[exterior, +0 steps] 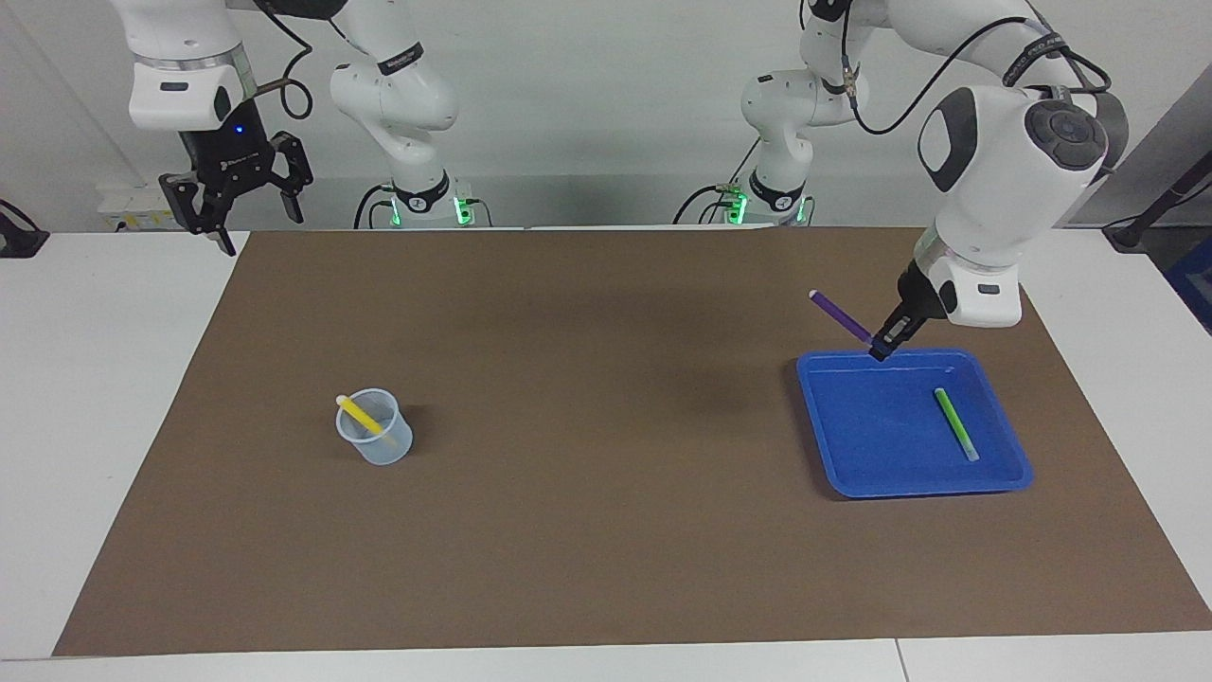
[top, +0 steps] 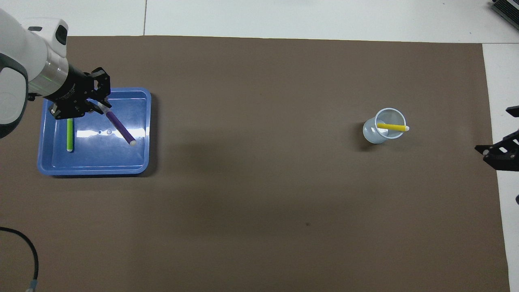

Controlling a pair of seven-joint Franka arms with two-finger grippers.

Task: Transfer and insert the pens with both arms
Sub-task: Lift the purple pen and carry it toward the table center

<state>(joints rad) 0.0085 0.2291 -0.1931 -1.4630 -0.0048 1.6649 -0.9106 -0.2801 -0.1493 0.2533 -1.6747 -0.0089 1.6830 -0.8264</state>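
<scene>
My left gripper [exterior: 881, 351] [top: 98, 105] is raised over the blue tray [exterior: 852, 455] [top: 93, 166] and shut on one end of the purple pen [exterior: 841, 317] [top: 118, 126], which slants up and away from it with its pale cap free. The green pen [exterior: 956, 423] [top: 69, 134] lies flat in the tray. A yellow pen [exterior: 358, 412] [top: 391, 127] leans inside the clear cup [exterior: 379, 445] [top: 375, 134] toward the right arm's end of the table. My right gripper [exterior: 229, 223] [top: 500, 152] hangs open in the air over the mat's edge at that end, holding nothing.
A brown mat [exterior: 606, 426] [top: 259, 202] covers most of the white table [exterior: 95, 379]. A black cable [top: 20, 239] loops over the mat near the left arm's base. Both arm bases [exterior: 426, 194] stand at the table's robot end.
</scene>
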